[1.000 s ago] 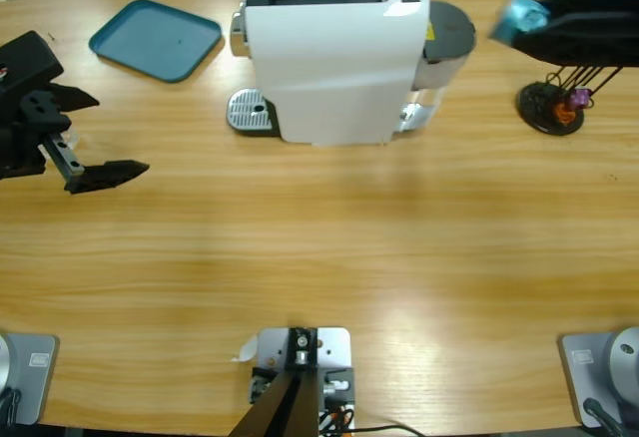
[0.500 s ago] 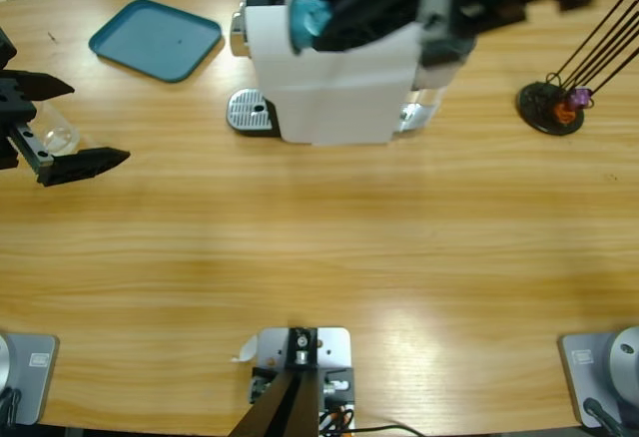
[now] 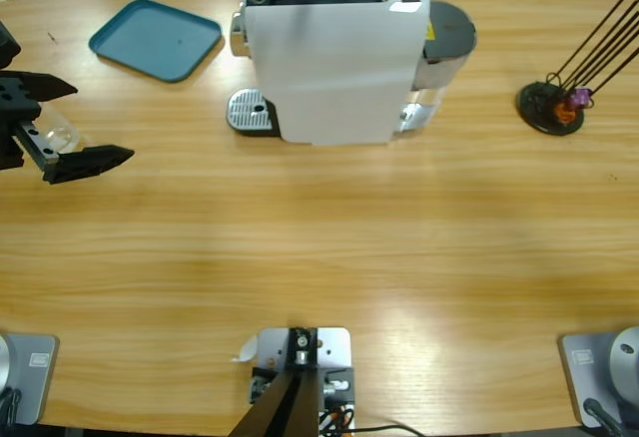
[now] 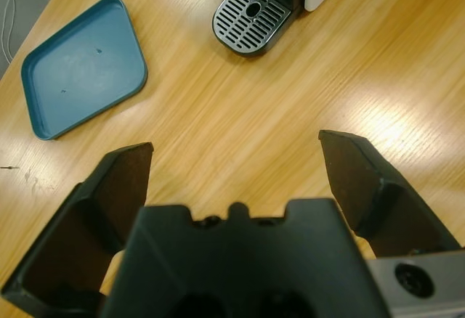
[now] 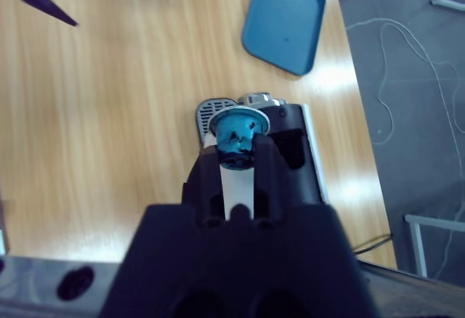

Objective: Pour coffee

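Now, your right gripper point(image 5: 238, 147) clamps small blue capsule point(image 5: 235, 131) above white box-shaped coffee machine point(image 3: 334, 58). Your left gripper point(image 3: 55, 118) spread wide near clear glass cup point(image 3: 58, 136), far left of wooden table point(image 3: 329, 247). Coffee not discernible.

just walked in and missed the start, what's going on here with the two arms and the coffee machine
The right gripper is shut on a blue capsule and holds it over the top of the white coffee machine, above its open black slot. The left gripper is open at the table's left end, with a clear glass beside its jaws in the high view, not gripped. The drip tray is bare, and a teal tray lies nearby. No coffee shows yet.
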{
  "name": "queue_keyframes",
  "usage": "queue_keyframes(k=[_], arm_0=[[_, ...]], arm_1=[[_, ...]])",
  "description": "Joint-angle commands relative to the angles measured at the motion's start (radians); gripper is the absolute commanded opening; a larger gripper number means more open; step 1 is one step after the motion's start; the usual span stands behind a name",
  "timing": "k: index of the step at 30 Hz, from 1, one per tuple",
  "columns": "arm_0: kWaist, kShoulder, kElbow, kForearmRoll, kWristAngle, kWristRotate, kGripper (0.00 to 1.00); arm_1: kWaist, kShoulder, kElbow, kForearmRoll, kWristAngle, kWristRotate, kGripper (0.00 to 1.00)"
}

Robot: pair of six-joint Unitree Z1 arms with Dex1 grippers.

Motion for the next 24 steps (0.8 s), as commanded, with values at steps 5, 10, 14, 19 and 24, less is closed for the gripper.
queue_keyframes(k=[5, 10, 14, 19, 24], arm_0=[[-0.01, 0.022, 0.06, -0.03, 0.006, -0.015, 1.0], [-0.01, 0.022, 0.073, -0.044, 0.006, -0.017, 1.0], [-0.01, 0.022, 0.088, -0.052, 0.004, -0.025, 1.0], [-0.01, 0.019, 0.104, -0.066, 0.006, -0.034, 1.0], [-0.01, 0.013, 0.107, -0.066, 0.006, -0.038, 1.0]], arm_1=[[0.001, 0.142, -0.065, -0.042, -0.094, 0.007, 0.0], [-0.016, 0.144, -0.05, -0.045, -0.087, 0.009, 0.0], [-0.019, 0.143, -0.042, -0.051, -0.096, 0.01, 0.0], [-0.038, 0.146, -0.027, -0.055, -0.106, 0.011, 0.0], [-0.043, 0.155, -0.01, -0.061, -0.101, 0.015, 0.0]])
